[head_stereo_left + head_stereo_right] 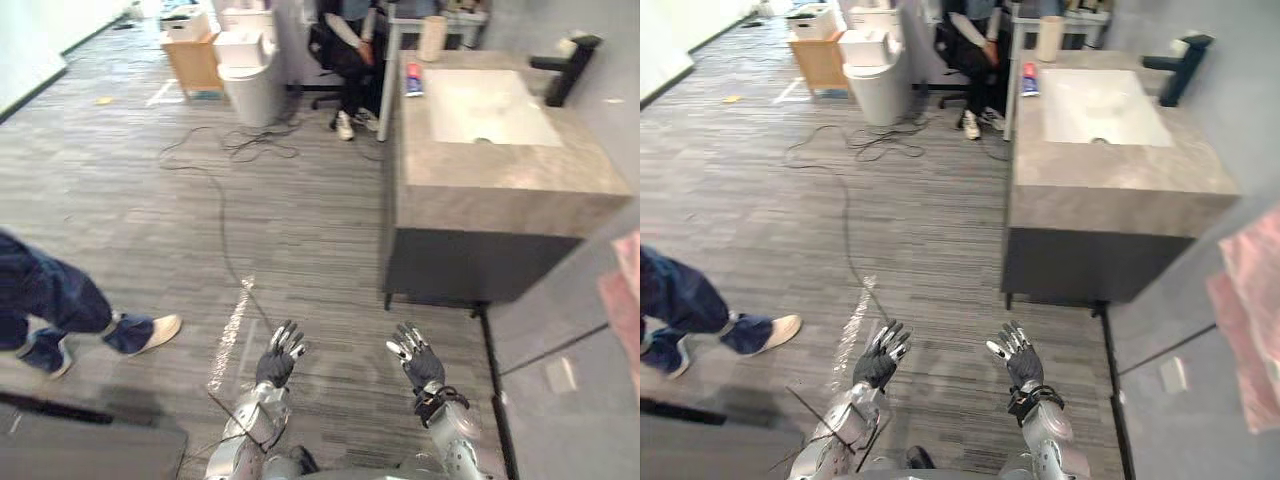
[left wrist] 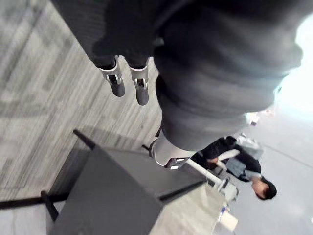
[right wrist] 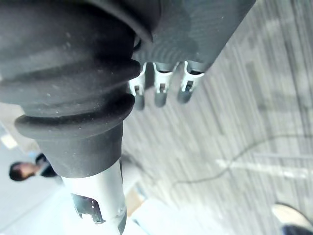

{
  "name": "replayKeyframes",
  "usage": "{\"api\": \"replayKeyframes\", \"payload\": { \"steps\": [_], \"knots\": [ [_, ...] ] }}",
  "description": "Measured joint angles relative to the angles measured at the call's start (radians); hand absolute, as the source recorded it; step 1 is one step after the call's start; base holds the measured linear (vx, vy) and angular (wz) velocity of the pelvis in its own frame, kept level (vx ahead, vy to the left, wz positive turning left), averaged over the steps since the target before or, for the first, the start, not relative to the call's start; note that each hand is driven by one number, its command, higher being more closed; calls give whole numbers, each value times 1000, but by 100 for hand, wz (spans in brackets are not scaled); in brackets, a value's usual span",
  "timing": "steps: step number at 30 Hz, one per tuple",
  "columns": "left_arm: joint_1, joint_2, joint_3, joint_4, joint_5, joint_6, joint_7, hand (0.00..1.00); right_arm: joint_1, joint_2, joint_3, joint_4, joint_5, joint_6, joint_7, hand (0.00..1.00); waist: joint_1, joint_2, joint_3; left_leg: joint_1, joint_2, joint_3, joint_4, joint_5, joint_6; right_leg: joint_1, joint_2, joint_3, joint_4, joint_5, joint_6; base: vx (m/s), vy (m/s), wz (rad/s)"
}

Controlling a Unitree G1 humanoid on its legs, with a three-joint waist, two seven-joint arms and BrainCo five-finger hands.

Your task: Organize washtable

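Upper right, left eye view: grey washtable [image 1: 500, 178], white sink [image 1: 490, 105], black tap [image 1: 565, 68], tube [image 1: 413, 80]. Bottom centre: left hand [image 1: 280, 358], right hand [image 1: 415, 362], fingers spread, empty, well apart from it. Left wrist view: its dark side, seated person [image 2: 239, 166] lower right. Right wrist view: shoe [image 3: 288, 215], lower right corner.

I see a grey plank floor [image 1: 300, 210] across the whole room. At the right a stone-topped washtable [image 1: 500, 185] on a dark base stands against a grey wall [image 1: 618, 40]. Far back, a white toilet [image 1: 252, 88] sits beside a wooden cabinet [image 1: 190, 62].
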Motion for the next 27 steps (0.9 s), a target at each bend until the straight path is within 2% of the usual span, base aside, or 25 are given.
{"api": "replayKeyframes", "payload": {
  "steps": [2,5,6,7,8,9,10,12,13,17,20,27],
  "knots": [
    [2,18,6,-1,0,0,0,0,0,4,2,1,0,4,-2,0,3,3,3,-17,-29,-16,-21,11,10,-5,-10,4,-34,51,15,-36,244,33],
    [10,35,24,-26,1,8,1,0,0,5,20,1,0,6,-7,0,3,-15,14,-35,-51,-19,6,3,32,-12,-21,59,-44,101,14,-36,209,12],
    [12,36,38,-50,3,7,1,0,-3,12,24,0,0,7,-6,0,7,-21,18,-59,-57,-35,20,-15,52,-52,-15,170,-27,109,-10,-63,175,2],
    [10,39,39,-51,5,7,1,0,-3,16,24,0,0,7,-6,0,5,-21,20,-67,-61,-44,17,-15,52,-79,-4,247,-12,91,-34,-72,161,10],
    [8,40,39,-51,12,7,2,0,-1,21,24,-1,0,8,-5,0,-1,-17,22,-73,-64,-56,10,-10,61,-96,20,342,-4,66,-39,-51,107,36],
    [2,41,37,-51,13,7,2,0,6,26,23,-1,0,11,-5,0,-13,-19,25,-73,-74,-82,-8,1,66,-108,69,497,0,33,-20,-59,97,71],
    [-6,40,32,-51,13,7,2,0,29,26,24,-6,1,20,-5,0,-23,-19,26,-55,-99,-111,-53,22,58,-112,136,690,12,-10,24,-48,82,78],
    [-1,39,32,-51,25,7,0,0,45,24,25,-10,-8,33,2,0,-30,-25,26,-28,-130,-129,-93,34,42,-110,176,785,17,-36,55,-33,40,68],
    [2,39,31,-51,34,7,-1,0,48,24,26,-12,-25,33,5,0,-30,-26,26,-20,-150,-142,-106,37,38,-112,199,820,6,-39,59,-28,15,58],
    [27,21,30,-55,71,6,-1,0,69,20,24,-52,-47,33,11,0,-32,-17,30,-19,-179,-197,-112,38,37,-108,246,922,-16,-52,36,-11,-15,41],
    [47,15,31,-52,71,7,-1,0,58,24,23,-51,-58,33,18,0,-32,-32,27,-27,-182,-205,-112,58,43,-106,246,909,-52,-50,35,-28,-42,24],
    [78,9,34,-59,75,15,-4,0,67,24,18,-51,-66,33,16,0,-33,-32,27,-51,-172,-206,-121,62,39,-108,249,915,-112,-14,37,-22,-42,-4]
  ]
}}
